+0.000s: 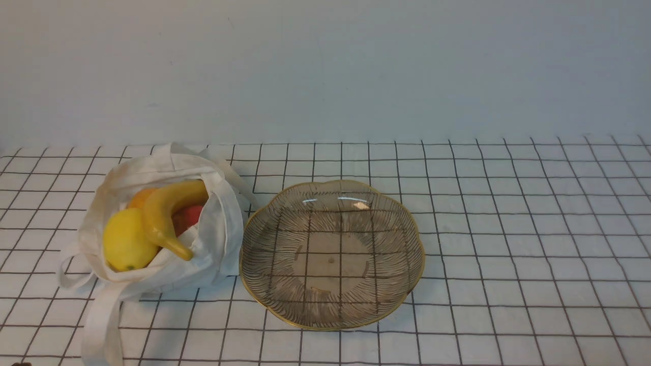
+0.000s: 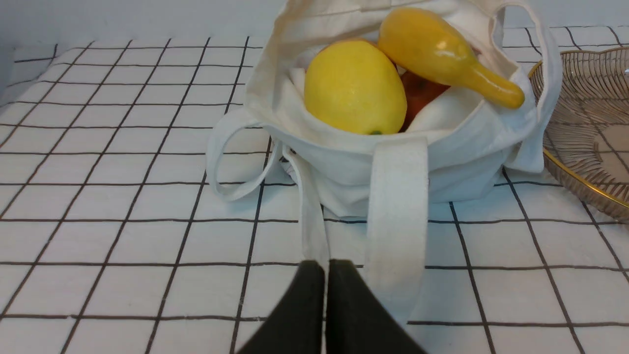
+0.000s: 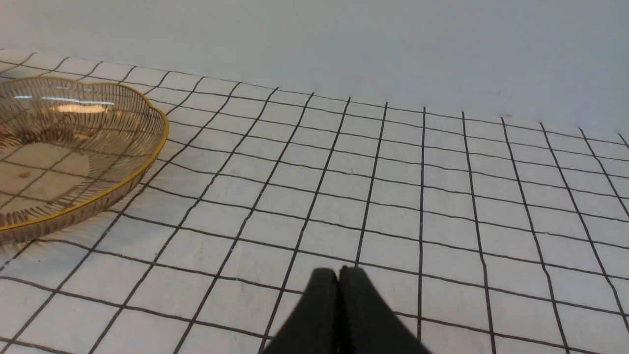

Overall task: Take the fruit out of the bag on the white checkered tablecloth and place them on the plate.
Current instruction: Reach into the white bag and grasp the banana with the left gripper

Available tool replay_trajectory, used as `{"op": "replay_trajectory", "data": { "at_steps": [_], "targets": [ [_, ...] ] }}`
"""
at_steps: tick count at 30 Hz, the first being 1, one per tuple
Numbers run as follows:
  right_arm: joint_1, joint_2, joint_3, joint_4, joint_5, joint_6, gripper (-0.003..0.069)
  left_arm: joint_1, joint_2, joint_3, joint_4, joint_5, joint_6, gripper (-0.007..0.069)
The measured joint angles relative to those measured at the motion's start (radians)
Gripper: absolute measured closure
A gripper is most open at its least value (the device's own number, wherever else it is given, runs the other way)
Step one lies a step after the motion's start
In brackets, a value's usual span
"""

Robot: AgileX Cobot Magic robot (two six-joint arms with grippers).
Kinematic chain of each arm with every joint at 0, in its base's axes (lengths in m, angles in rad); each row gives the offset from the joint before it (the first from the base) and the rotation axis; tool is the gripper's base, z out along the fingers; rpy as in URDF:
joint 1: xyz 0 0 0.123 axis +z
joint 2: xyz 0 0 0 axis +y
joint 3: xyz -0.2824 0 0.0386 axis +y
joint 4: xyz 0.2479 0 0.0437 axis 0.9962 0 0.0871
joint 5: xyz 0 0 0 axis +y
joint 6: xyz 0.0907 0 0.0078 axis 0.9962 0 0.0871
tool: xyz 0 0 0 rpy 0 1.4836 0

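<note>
Sitting slumped open toward the left edge of the bench, a soft off-white cloth tote bag (image 1: 216, 239) is holding all the fruit. A long curved yellow banana (image 1: 165, 208) is lying across the top with its stem end poking over the bag's mouth toward the near edge. A round yellow lemon (image 1: 124, 241) is resting against it on the left-edge side. An orange (image 1: 140, 197) is peeking out behind them, and a small red fruit (image 1: 192, 216) is showing under the banana. The bag's long fabric straps are trailing out toward the near left corner.

Just beside the bag, around the middle of the bench, a wide shallow clear glass plate with a scalloped gold rim and fine ribbed lines (image 1: 420, 254) is standing with nothing on it.

A white checkered tablecloth with thin dark grid lines (image 1: 508, 229) is covering the bench, and a plain pale wall (image 1: 325, 66) is rising behind the far edge.

Counting: four fruits, one bag, one plate, two grippers. The left gripper (image 2: 326, 275) is hovering near the bag with its dark fingers pressed together, a thin strap running up to their tips. The right gripper (image 3: 338, 280) is hanging over bare cloth toward the right edge, fingers likewise together and gripping nothing.
</note>
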Motion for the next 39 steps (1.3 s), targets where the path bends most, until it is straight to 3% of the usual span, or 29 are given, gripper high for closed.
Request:
{"op": "replay_trajectory", "data": {
  "at_steps": [31, 39],
  "targets": [
    [0.000, 0.000, 0.000, 0.000, 0.000, 0.002, 0.0673, 0.000, 0.000, 0.001, 0.008, -0.015, -0.010, 0.0632],
    [0.000, 0.000, 0.000, 0.000, 0.000, 0.002, 0.0673, 0.000, 0.000, 0.002, -0.283, -0.167, -0.199, 0.0632]
  ]
}}
